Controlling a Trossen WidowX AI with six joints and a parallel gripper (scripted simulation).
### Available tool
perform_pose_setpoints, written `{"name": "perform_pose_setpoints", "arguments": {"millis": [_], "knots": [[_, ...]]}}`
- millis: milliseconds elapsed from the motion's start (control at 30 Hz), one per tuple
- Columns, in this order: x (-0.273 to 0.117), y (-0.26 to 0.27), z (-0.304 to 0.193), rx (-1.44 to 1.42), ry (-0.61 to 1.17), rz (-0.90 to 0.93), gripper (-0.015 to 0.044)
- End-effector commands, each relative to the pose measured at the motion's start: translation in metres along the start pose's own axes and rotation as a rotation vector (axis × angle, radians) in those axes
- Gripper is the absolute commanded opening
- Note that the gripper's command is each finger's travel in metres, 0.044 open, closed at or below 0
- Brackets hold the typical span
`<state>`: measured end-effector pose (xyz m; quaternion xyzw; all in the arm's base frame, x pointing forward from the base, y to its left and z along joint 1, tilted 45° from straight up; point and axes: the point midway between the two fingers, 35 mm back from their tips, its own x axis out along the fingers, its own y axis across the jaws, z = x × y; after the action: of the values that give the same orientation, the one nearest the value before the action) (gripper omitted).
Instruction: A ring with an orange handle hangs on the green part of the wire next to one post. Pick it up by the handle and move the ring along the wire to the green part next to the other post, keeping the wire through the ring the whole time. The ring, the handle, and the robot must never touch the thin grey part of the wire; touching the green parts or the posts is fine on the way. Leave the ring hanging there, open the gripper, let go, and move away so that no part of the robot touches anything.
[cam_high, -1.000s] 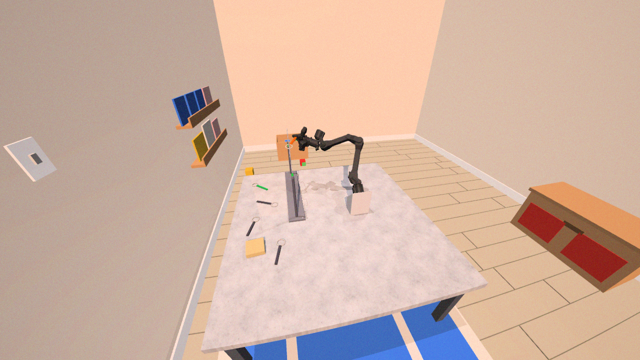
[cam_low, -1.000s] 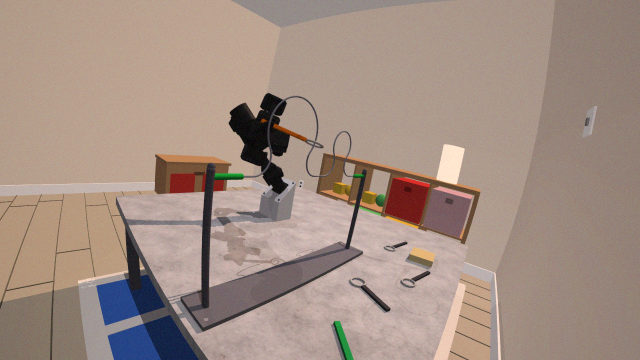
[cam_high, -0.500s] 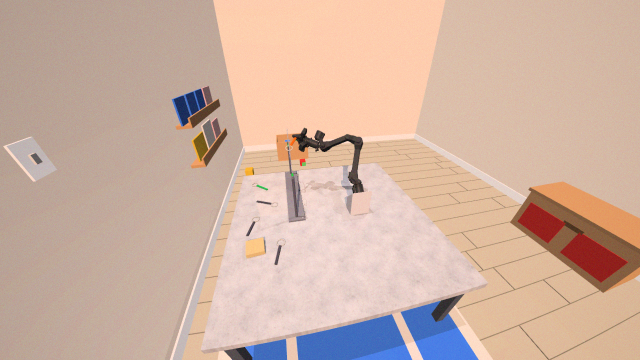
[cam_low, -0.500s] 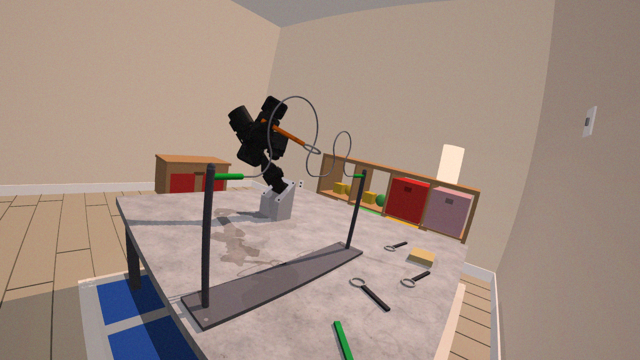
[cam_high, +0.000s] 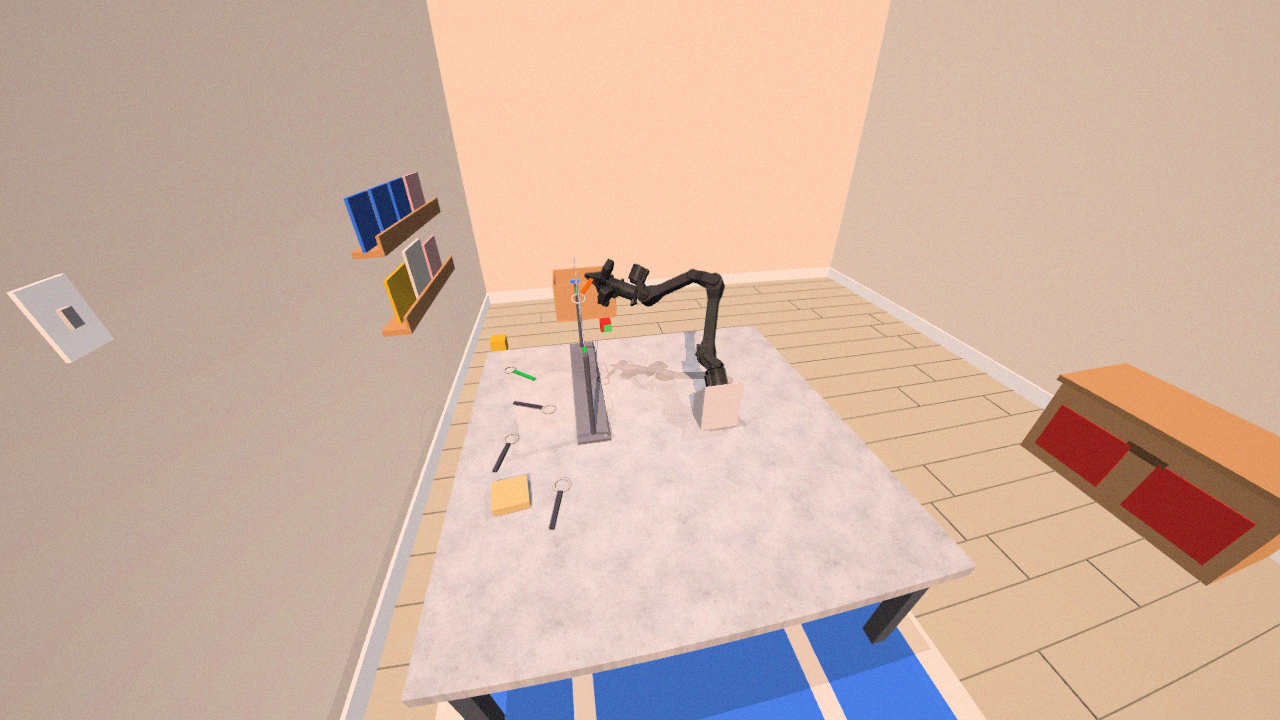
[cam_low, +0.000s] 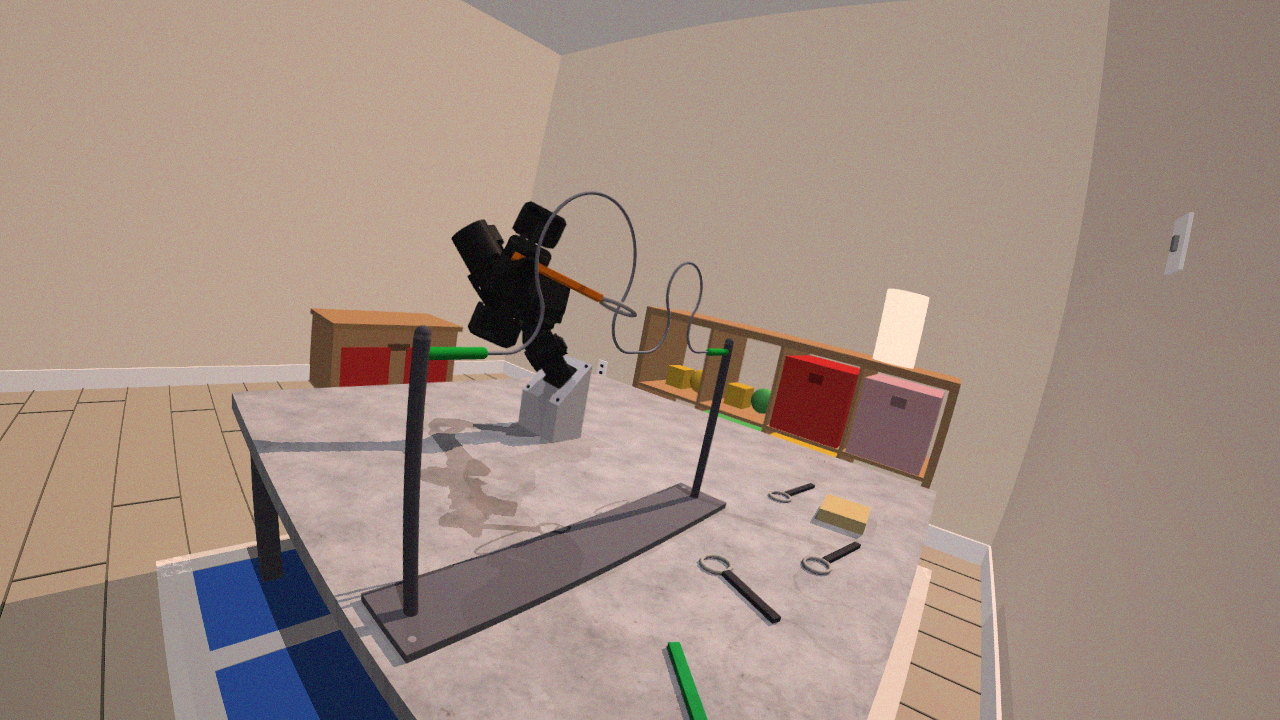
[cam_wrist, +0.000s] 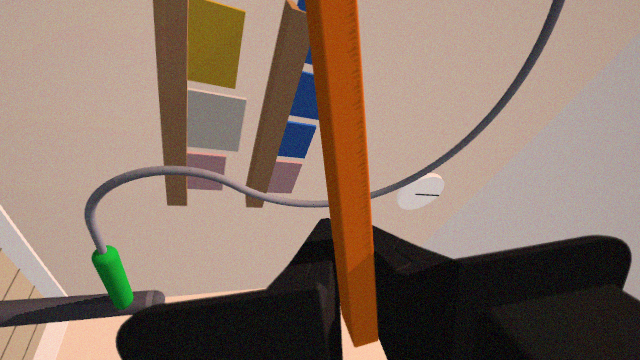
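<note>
My gripper (cam_high: 597, 278) (cam_wrist: 336, 226) is shut on the orange handle (cam_high: 587, 285) (cam_low: 572, 283) (cam_wrist: 345, 150). The ring (cam_high: 578, 303) (cam_low: 634, 313) at its far end is around the thin grey wire (cam_low: 591, 193) (cam_wrist: 520, 75), on the descending stretch right of the tall loop in the exterior view. The ring lies nearly flat there; whether it touches the wire I cannot tell. One green part (cam_low: 459, 353) joins the left post (cam_low: 414, 474); the other green part (cam_low: 717, 351) joins the right post (cam_low: 711, 420). The ring is outside the wrist view.
The tall wire loop stands in front of the arm in the exterior view, and a smaller loop rises to the right. The dark base (cam_low: 546, 564) bears both posts. Black-handled rings, a green-handled ring (cam_high: 523, 374) and a yellow block (cam_high: 510, 495) (cam_low: 843, 513) lie on the table across the base from the arm.
</note>
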<state>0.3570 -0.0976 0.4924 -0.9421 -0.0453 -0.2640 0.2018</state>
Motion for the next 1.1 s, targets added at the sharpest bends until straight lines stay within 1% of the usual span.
{"name": "perform_pose_setpoints", "arguments": {"millis": [0, 500, 1067], "knots": [[-0.002, 0.012, 0.001, 0.058, 0.007, 0.033, -0.015], [-0.013, 0.057, 0.011, 0.327, 0.043, 0.185, -0.015], [-0.035, 0.103, 0.039, 0.672, 0.088, 0.382, -0.015]]}}
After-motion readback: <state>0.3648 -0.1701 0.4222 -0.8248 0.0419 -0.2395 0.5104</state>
